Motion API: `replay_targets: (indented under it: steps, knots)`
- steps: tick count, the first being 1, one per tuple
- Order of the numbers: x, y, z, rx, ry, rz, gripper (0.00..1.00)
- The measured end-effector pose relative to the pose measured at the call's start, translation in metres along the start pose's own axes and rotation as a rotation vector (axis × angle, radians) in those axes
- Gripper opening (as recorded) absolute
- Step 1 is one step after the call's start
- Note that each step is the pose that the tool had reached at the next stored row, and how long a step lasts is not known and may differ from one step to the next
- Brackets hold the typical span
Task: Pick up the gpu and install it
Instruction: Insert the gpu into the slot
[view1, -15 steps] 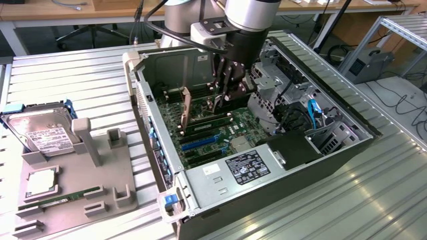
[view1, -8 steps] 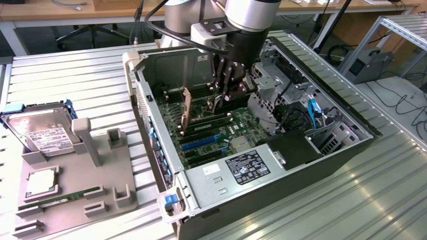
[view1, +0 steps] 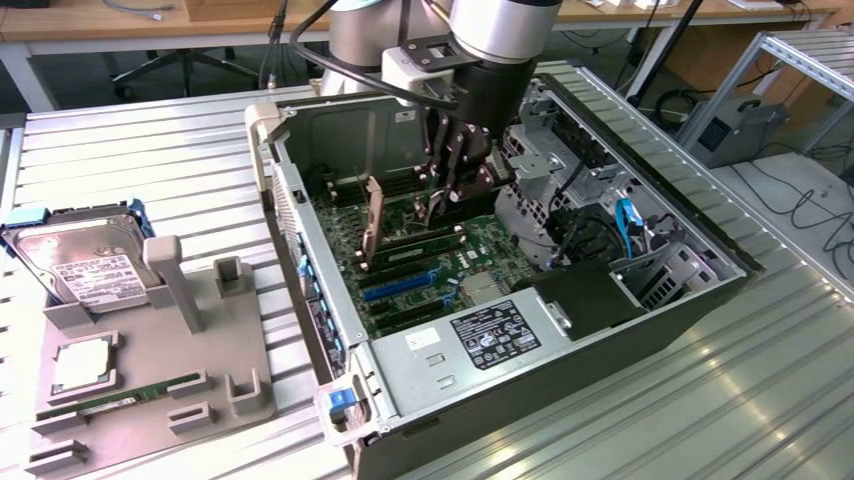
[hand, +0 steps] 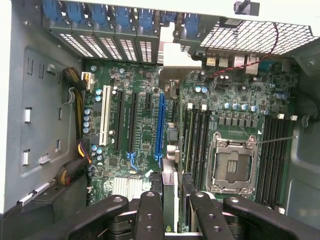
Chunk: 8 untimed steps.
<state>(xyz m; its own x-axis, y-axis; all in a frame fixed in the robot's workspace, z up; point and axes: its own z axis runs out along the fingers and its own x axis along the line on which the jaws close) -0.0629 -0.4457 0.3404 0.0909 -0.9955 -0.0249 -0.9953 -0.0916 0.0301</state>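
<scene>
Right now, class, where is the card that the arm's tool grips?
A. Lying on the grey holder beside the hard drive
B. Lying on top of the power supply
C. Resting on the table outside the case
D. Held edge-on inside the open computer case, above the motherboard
D: the tool holds the gpu upright inside the case, over the motherboard slots.

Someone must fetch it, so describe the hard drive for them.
On the exterior view's left, beside the computer case, sits a grey tray. The hard drive lies at its far end: a silver box with a white label, far bigger than the chip and memory stick.
</scene>
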Motion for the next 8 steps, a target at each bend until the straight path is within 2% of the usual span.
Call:
replay_targets:
  steps: [8]
  knots:
    - [0.0,0.0,0.0002,-0.0003,0.0003,-0.011,0.26]
